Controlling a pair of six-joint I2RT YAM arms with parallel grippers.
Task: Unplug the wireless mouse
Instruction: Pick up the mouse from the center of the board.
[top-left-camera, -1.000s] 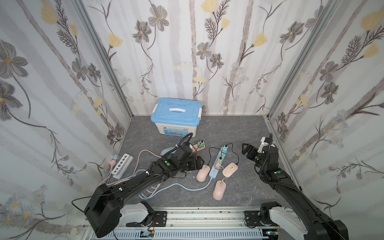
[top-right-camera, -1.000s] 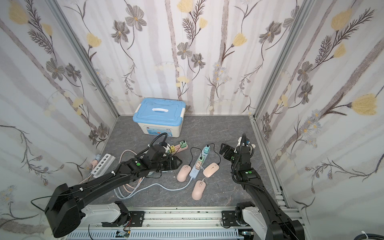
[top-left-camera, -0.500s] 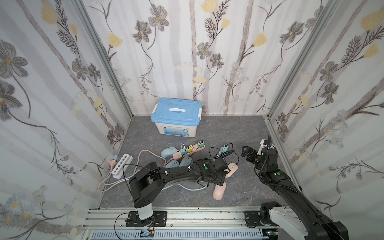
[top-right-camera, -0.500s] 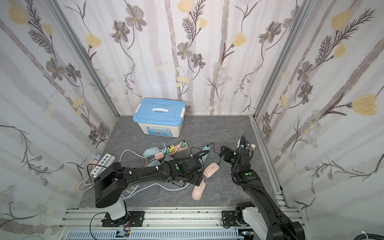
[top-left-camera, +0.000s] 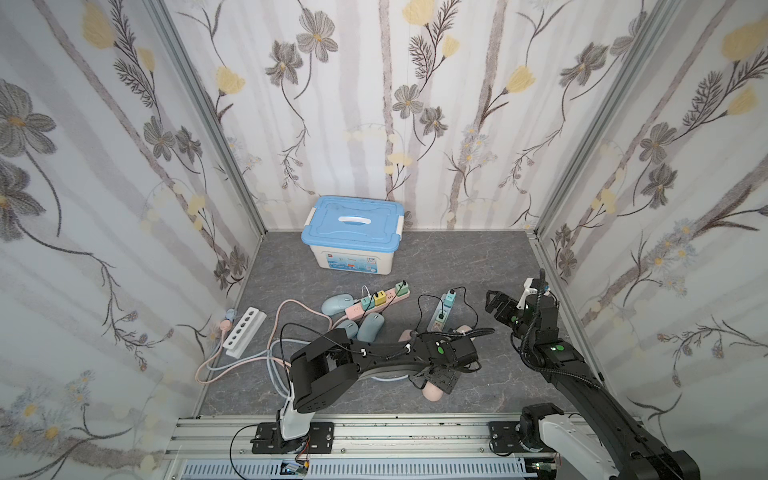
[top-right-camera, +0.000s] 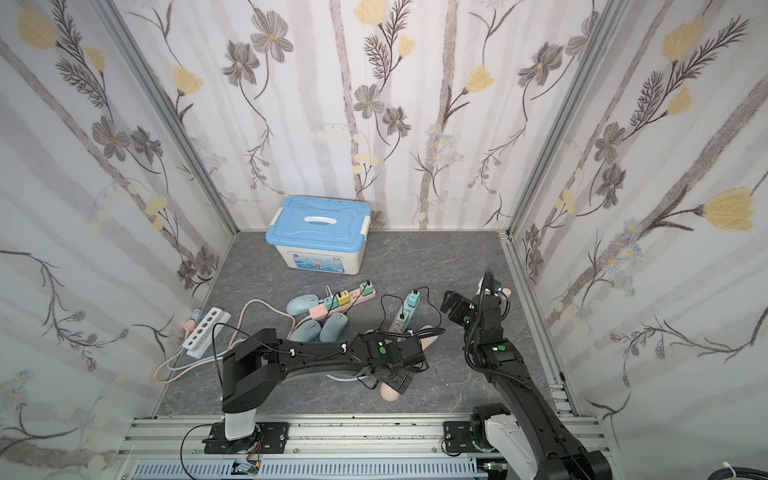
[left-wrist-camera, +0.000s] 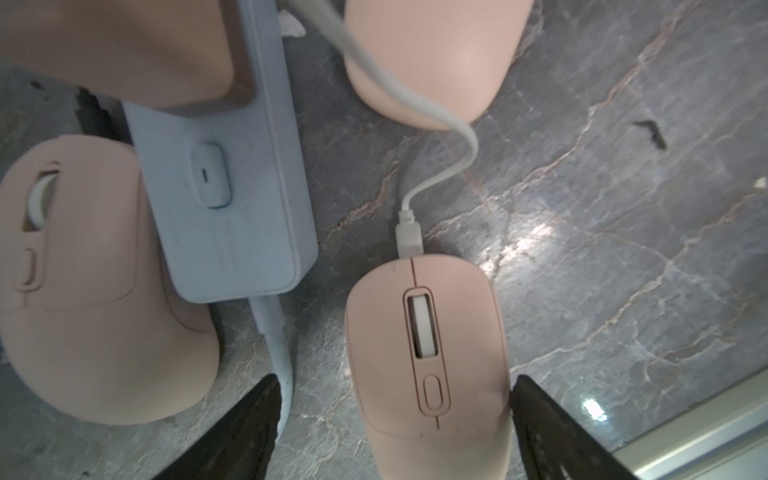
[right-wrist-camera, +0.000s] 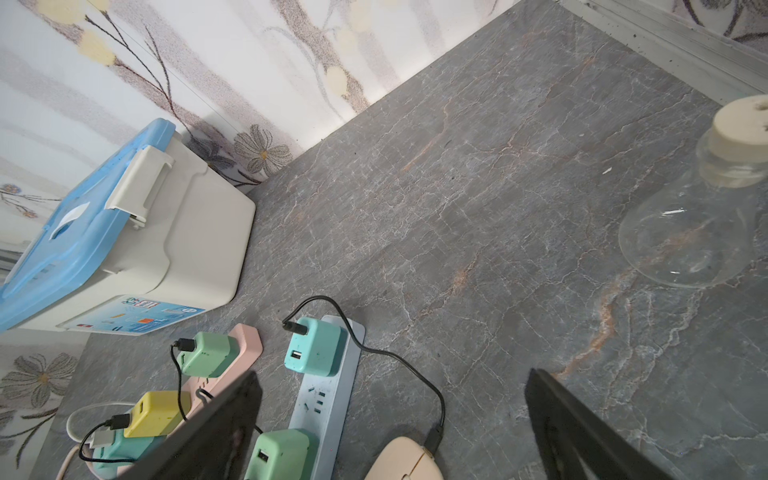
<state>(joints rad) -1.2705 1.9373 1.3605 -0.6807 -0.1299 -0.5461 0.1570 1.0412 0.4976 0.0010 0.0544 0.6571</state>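
A pink wireless mouse (left-wrist-camera: 428, 353) lies on the grey floor near the front rail, with a white cable's plug (left-wrist-camera: 409, 239) seated in its front end. My left gripper (left-wrist-camera: 395, 380) is open and straddles it. One finger lies right against the mouse's side and the other stands clear of it, beside a pale blue cord. In both top views the left gripper (top-left-camera: 440, 380) (top-right-camera: 397, 380) covers most of that mouse (top-left-camera: 432, 394). My right gripper (right-wrist-camera: 392, 378) (top-left-camera: 496, 305) hangs open and empty to the right of a blue-grey power strip (right-wrist-camera: 328, 395).
Two more pink mice (left-wrist-camera: 83, 291) (left-wrist-camera: 432, 58) flank the strip's switch end (left-wrist-camera: 224, 199). A beige mouse (right-wrist-camera: 401, 461) has a black cable to a teal charger (right-wrist-camera: 311, 347). Also here: pink strip (top-left-camera: 378, 303), blue mice (top-left-camera: 336, 305), white strip (top-left-camera: 244, 332), blue-lidded box (top-left-camera: 353, 235), glass flask (right-wrist-camera: 698, 232).
My left arm has swung from beside the pink strip to the right and forward, ending over the front pink mouse. The right arm has barely moved.
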